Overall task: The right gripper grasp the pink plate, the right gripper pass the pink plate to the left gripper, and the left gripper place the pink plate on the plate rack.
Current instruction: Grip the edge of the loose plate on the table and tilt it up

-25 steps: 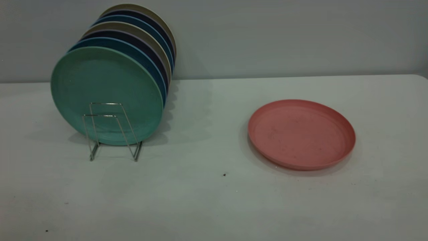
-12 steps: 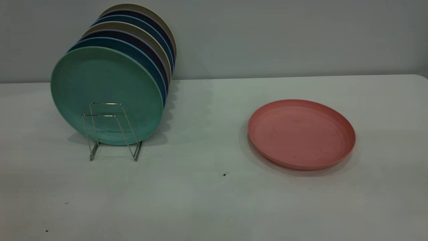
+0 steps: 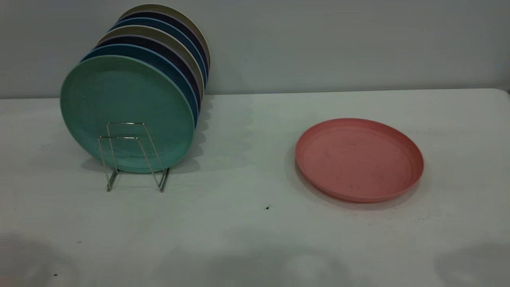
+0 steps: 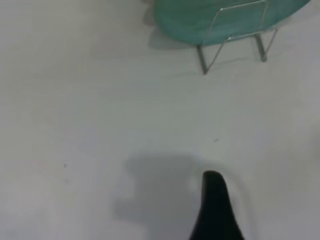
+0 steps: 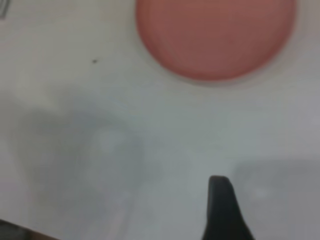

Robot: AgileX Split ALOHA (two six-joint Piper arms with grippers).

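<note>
The pink plate (image 3: 358, 159) lies flat on the white table, right of centre. It also shows in the right wrist view (image 5: 215, 35), some way ahead of my right gripper (image 5: 222, 205), which hangs over bare table. The plate rack (image 3: 133, 155) stands at the left and holds several upright plates. Its front wire loops are bare. My left gripper (image 4: 215, 205) is over bare table, short of the rack (image 4: 235, 35). Neither arm shows in the exterior view. Both grippers appear empty.
A teal-green plate (image 3: 127, 111) is the front one in the rack, with blue, dark and beige plates behind it. It also shows in the left wrist view (image 4: 225, 20). A grey wall runs behind the table. Small dark specks (image 3: 267, 207) lie on the table.
Soft shadows have appeared on the table along the near edge of the exterior view. The pink plate and the rack have not moved.
</note>
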